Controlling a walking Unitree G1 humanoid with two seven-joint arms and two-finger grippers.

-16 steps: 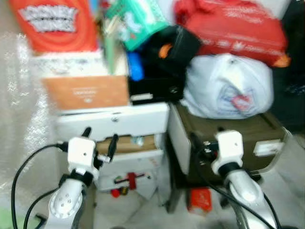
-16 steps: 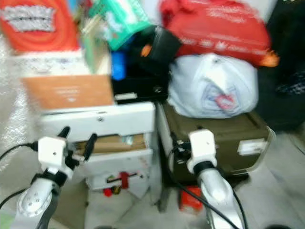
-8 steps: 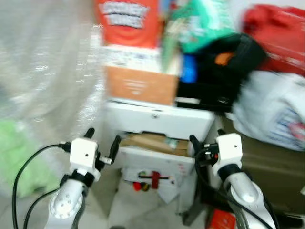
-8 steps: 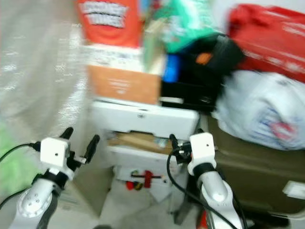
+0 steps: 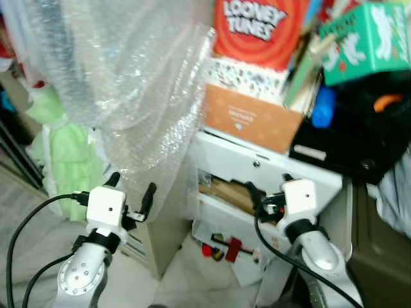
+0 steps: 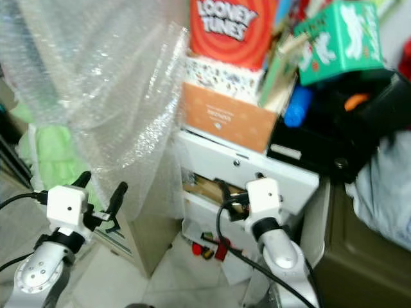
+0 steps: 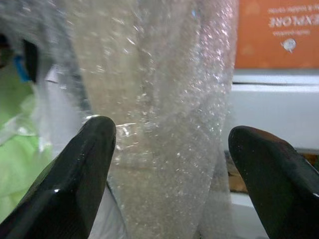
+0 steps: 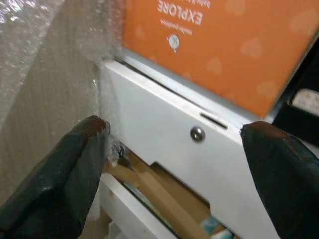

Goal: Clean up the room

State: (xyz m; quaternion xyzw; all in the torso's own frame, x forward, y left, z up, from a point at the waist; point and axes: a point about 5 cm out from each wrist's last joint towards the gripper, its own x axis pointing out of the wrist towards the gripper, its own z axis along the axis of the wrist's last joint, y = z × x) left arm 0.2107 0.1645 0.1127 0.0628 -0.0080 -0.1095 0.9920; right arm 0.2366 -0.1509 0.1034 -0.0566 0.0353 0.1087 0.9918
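**Head swings left, bubble wrap comes into view**

Over the last second the whole scene has slid rightward in the head views — the camera has turned left, not the clutter. The red bag and the white sack that sat on the brown case a second ago have mostly gone out of frame; a big hanging sheet of bubble wrap (image 5: 138, 83) and a pale green bundle (image 5: 67, 160) behind it have come in on the robot's left. The blur of the earlier pictures has mostly cleared.

The left gripper (image 5: 130, 190) is raised in front of the bubble wrap with its fingers (image 7: 75, 184) spread wide and holding nothing; its wrist view looks straight into the plastic. The right gripper (image 8: 174, 174) faces the white drawer unit (image 5: 257, 173), fingers (image 8: 60, 179) likewise apart and empty, framing the drawer front with its small screw knob (image 8: 198, 133) and the gap beneath, where cardboard pieces (image 5: 221, 192) are stuffed. Both arms sit in much the same raised pose as before.

On the unit's top stand an orange box (image 5: 250, 119), a Looney Tunes box (image 5: 260, 29), a green carton (image 5: 363, 42) and a black bag (image 5: 359, 135). Small red bits (image 5: 221, 247) lie on the floor below.

My reading: nothing is picked up yet, and the robot is surveying for what to tidy. The turn makes the loose bubble wrap a likely candidate, being nearest the left fingers — though I cannot tell which item is meant.
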